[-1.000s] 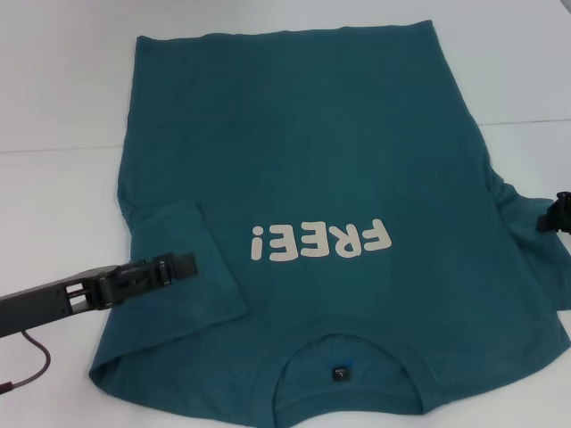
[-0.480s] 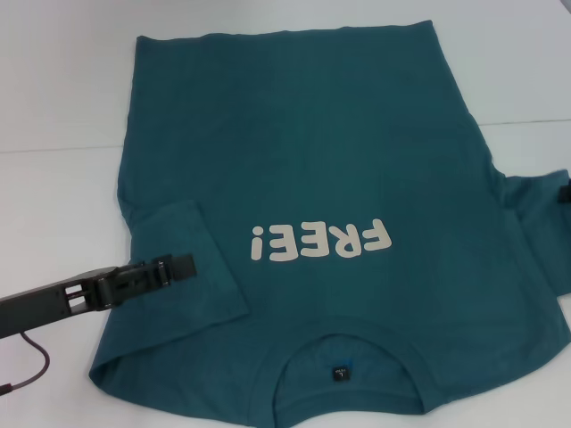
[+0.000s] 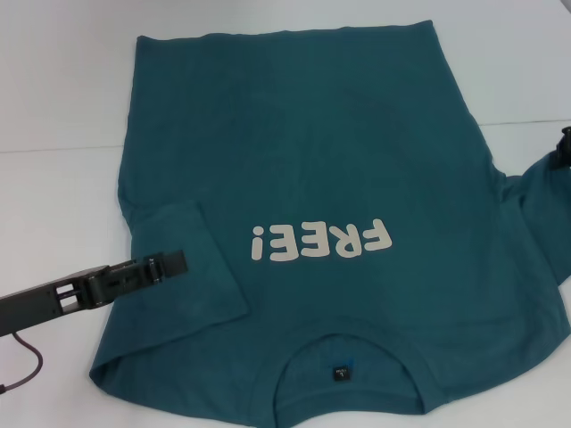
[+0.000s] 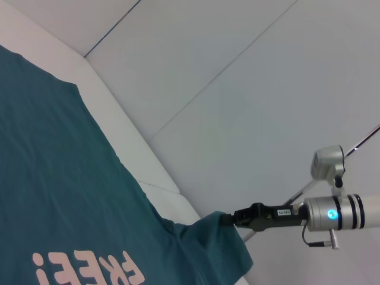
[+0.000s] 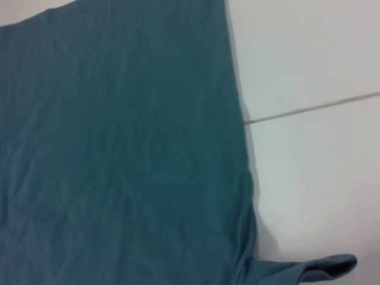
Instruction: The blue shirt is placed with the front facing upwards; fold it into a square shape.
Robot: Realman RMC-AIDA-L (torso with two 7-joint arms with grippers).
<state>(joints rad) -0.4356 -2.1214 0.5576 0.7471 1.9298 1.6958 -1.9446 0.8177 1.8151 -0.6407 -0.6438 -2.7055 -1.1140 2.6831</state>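
The blue shirt (image 3: pixel 312 160) lies flat on the white table, cream "FREE!" lettering (image 3: pixel 321 241) up and the neckline tag (image 3: pixel 339 373) at the near edge. Its left sleeve (image 3: pixel 192 276) is folded inward onto the body. My left gripper (image 3: pixel 169 261) hovers over that folded sleeve's outer edge. At the far right, my right gripper (image 3: pixel 565 147) is shut on the other sleeve (image 3: pixel 540 205). The left wrist view shows that gripper (image 4: pixel 228 218) pinching the raised sleeve (image 4: pixel 219 243) above the table. In the right wrist view the shirt (image 5: pixel 119 148) fills most of the picture.
The white table (image 3: pixel 53 89) has a thin seam line (image 3: pixel 62 150) running across it on both sides of the shirt. A dark cable (image 3: pixel 27 370) hangs below my left arm at the near left.
My right gripper has moved away from me along the right edge, lifting the right sleeve with it. The left gripper has drawn back slightly to the left.
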